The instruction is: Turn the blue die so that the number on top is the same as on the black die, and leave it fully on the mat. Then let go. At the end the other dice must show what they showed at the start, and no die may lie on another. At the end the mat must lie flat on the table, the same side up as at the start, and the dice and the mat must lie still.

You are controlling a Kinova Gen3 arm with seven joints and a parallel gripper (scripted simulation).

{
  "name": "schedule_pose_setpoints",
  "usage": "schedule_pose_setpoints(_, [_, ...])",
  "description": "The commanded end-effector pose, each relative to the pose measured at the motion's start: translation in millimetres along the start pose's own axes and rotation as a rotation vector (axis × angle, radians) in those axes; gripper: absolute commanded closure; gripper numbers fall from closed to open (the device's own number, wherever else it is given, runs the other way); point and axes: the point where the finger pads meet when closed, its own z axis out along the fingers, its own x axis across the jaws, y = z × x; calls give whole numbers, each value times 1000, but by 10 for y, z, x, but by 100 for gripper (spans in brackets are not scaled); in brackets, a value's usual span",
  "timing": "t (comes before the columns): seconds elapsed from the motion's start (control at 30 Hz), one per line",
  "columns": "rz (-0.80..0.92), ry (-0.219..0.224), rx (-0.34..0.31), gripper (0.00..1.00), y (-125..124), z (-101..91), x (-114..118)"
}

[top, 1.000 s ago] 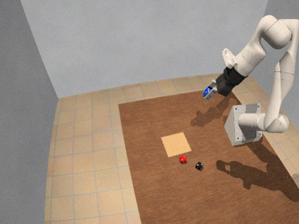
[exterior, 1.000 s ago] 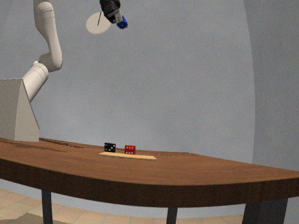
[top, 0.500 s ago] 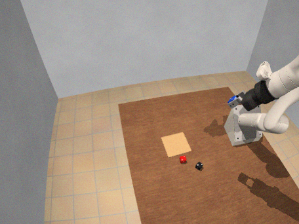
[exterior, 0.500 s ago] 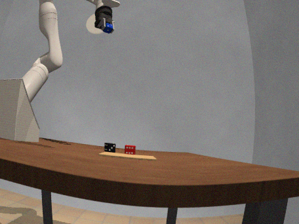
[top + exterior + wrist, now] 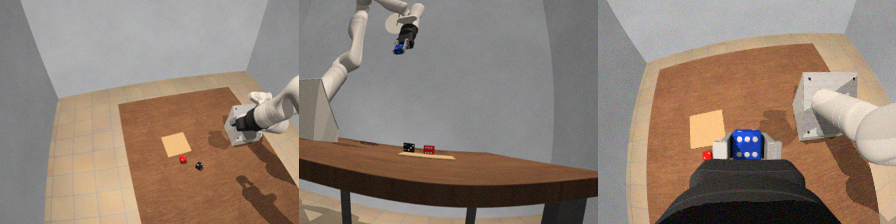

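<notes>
The wooden table (image 5: 197, 196) is taking up most of the top view, standing on a tiled floor (image 5: 82, 147) between plain grey walls (image 5: 131, 39). The white Kinova arm (image 5: 351, 49) is rising from a grey pedestal (image 5: 231, 131) near the table's edge, and is bending over so that its wrist is hanging high in the air, well above the table top. The arm is casting dark shadows (image 5: 262, 196) across the wood.

A tan square mat (image 5: 176, 144) is lying flat on the table, well apart from the pedestal. Nothing is resting on it in the top view.

The gripper (image 5: 398, 49) is clamping the blue die (image 5: 398, 49) between its two fingers, which are standing at about mid width on the die's sides. In the wrist view the blue die (image 5: 746, 145) is sitting between the grey finger pads, showing a face with six white pips toward the camera. The die is being carried high in the air, touching nothing else.

The red die (image 5: 183, 159) is lying on the bare wood just beside the mat's near corner, and the black die (image 5: 199, 166) is lying near it, also off the mat and apart from the red one. Their top faces are too small to read.
</notes>
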Motion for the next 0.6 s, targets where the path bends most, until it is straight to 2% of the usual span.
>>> schedule_pose_setpoints(0.0, [57,52,59,43,67,151,8])
schedule_pose_setpoints(0.03, [57,52,59,43,67,151,8])
schedule_pose_setpoints(0.2, [387,180,30,43,248,586,41])
schedule_pose_setpoints(0.43, [634,278,4,43,357,906,48])
schedule_pose_setpoints(0.47, [700,305,-4,43,384,989,47])
schedule_pose_setpoints(0.5, [709,309,-5,43,388,1001,47])
schedule_pose_setpoints(0.53, [785,340,-14,43,418,1094,45])
schedule_pose_setpoints(0.57, [785,340,-14,43,418,1094,45])
